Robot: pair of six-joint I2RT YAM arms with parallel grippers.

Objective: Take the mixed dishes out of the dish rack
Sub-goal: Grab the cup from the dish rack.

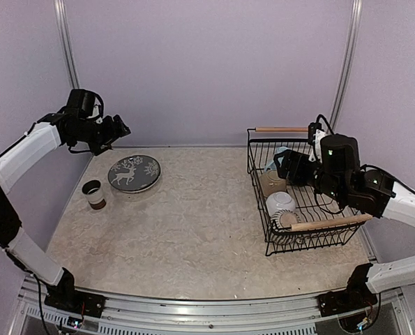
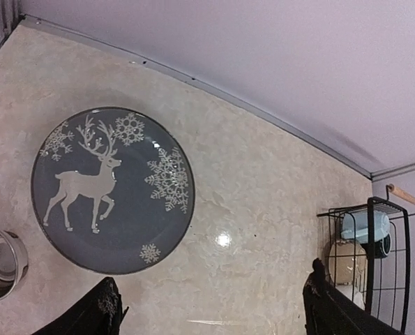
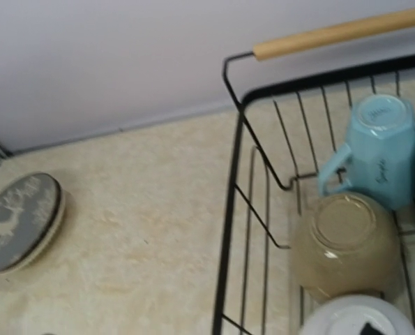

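The dark deer-pattern plate [image 1: 134, 173] lies flat on the table at the left and shows in the left wrist view [image 2: 113, 188]. The brown-white cup [image 1: 93, 193] stands upright beside it. My left gripper [image 1: 118, 130] hovers high above the plate, open and empty [image 2: 213, 293]. The black wire dish rack [image 1: 259, 150] stands at the right with a light blue mug [image 3: 381, 150], a beige cup upside down [image 3: 346, 244], a white bowl [image 1: 282, 204] and a striped plate [image 1: 287, 222]. My right gripper [image 1: 285, 167] hangs over the rack's left side. Its fingertips just show at the bottom edge of the right wrist view.
The rack's two wooden handles are at its far end [image 1: 282, 129] and near end [image 1: 330, 223]. The purple back wall and side walls close in the table. The right arm covers the rack's right half.
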